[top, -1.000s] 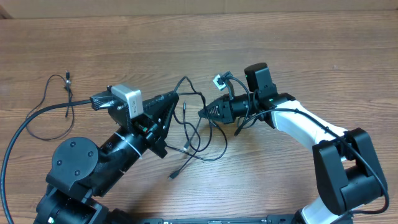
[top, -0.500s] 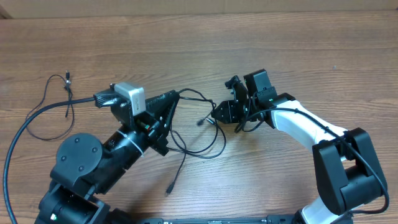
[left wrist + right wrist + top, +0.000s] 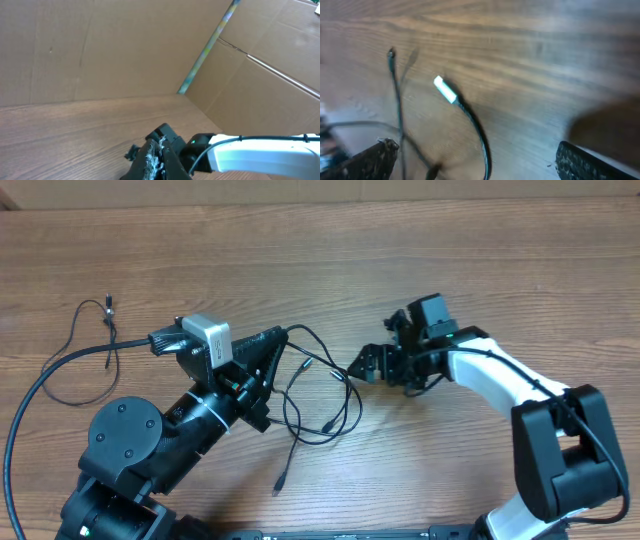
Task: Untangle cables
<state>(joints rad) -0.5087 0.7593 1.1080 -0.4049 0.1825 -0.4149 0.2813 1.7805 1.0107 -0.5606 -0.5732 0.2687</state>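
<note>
Fingers (image 3: 380,155) of the right gripper (image 3: 365,367) spring apart and let go, so the cables (image 3: 470,119) sag looser on the worktop (image 3: 480,260) between the arms, one strand pinched by the left gripper (image 3: 283,333).

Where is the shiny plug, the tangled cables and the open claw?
shiny plug (image 3: 444,89), right wrist view, on its bright metal tip.
cables (image 3: 357,414), overhead view, on the tangle's right loop.
right gripper (image 3: 366,365), overhead view, between its open fingertips.
</note>
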